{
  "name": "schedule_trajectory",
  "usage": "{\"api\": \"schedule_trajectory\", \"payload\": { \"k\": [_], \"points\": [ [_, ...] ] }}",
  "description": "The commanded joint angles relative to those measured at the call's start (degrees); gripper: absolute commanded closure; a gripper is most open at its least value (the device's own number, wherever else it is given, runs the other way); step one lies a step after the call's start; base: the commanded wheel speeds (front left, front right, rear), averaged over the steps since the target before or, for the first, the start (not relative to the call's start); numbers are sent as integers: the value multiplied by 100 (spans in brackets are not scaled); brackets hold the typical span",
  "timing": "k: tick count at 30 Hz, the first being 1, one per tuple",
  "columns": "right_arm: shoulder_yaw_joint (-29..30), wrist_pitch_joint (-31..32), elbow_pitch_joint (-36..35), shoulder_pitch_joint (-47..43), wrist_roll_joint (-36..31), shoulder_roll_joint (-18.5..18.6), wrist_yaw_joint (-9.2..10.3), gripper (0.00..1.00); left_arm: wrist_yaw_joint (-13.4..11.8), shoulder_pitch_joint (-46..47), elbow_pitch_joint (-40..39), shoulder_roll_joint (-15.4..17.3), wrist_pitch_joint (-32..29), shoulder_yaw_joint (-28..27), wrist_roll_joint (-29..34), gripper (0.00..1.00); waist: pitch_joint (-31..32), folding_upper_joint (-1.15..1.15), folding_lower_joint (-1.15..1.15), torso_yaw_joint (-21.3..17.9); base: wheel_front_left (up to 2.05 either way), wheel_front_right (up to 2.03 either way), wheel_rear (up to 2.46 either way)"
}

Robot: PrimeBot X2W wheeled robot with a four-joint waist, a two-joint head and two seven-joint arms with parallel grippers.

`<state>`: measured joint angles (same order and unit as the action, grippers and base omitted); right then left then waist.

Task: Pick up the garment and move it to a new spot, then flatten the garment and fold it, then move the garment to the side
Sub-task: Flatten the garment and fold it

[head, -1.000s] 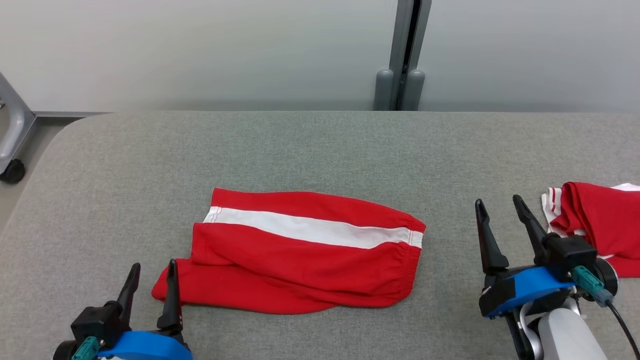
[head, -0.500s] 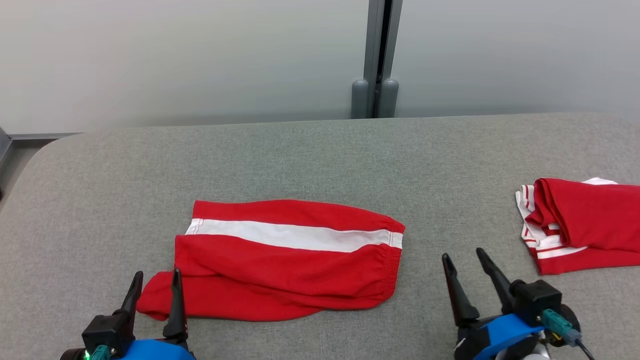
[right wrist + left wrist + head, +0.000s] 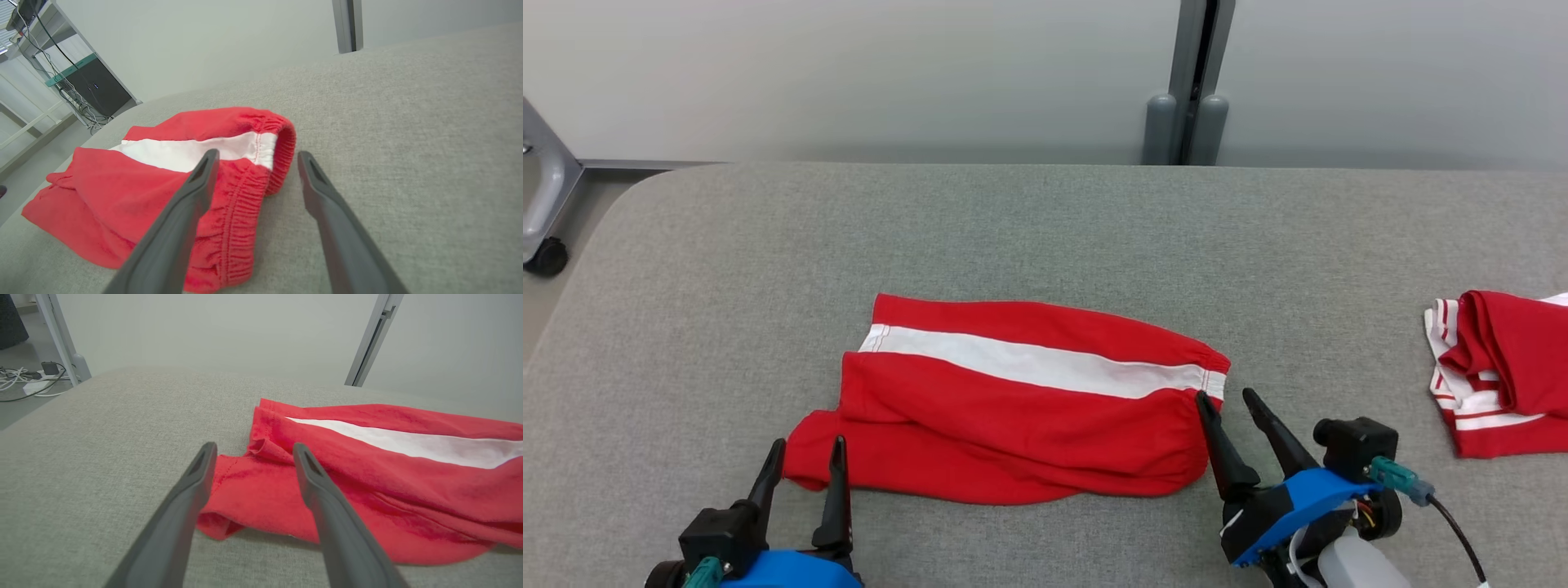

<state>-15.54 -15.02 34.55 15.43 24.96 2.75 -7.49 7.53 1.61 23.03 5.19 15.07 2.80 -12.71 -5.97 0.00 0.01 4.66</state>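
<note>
Folded garment (image 3: 1021,408), right end effector (image 3: 1224,395) at waistband edge (image 3: 1215,377)

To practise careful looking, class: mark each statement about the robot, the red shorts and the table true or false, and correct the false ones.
1. The red shorts lie on the grey table. True.
2. The left gripper is shut on the shorts. False: its jaws stand open at the leg end.
3. The right gripper is open at the elastic waistband end. True.
4. The stripe on the shorts is blue. False: it is white.
5. A second red garment lies to the shorts' left. False: it lies to their right.
</note>
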Motion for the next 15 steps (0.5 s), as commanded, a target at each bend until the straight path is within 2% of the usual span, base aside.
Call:
{"api": "schedule_trajectory", "payload": {
  "k": [1, 10, 11, 15],
  "points": [
    [19, -19, 96, 124, 142, 26, 0, 0, -8, 136, -11, 68, 13, 28, -48, 0, -90, 0, -1, 94, 0, 0, 0],
    [-160, -19, 326, 429, 388, 24, 0, 0, -8, 247, -75, 174, 13, 127, -212, 0, -259, 0, -1, 190, 0, 0, 0],
    [-176, -19, 313, 448, 379, 24, 0, 16, -8, 259, -87, 193, 13, 142, -240, 0, -277, 0, -1, 186, 0, 0, 0],
    [-194, -19, 266, 490, 322, 24, 0, 100, -8, 352, -101, 232, 13, 255, -365, 0, -340, 0, -1, 171, 0, 0, 0]
  ]
}}
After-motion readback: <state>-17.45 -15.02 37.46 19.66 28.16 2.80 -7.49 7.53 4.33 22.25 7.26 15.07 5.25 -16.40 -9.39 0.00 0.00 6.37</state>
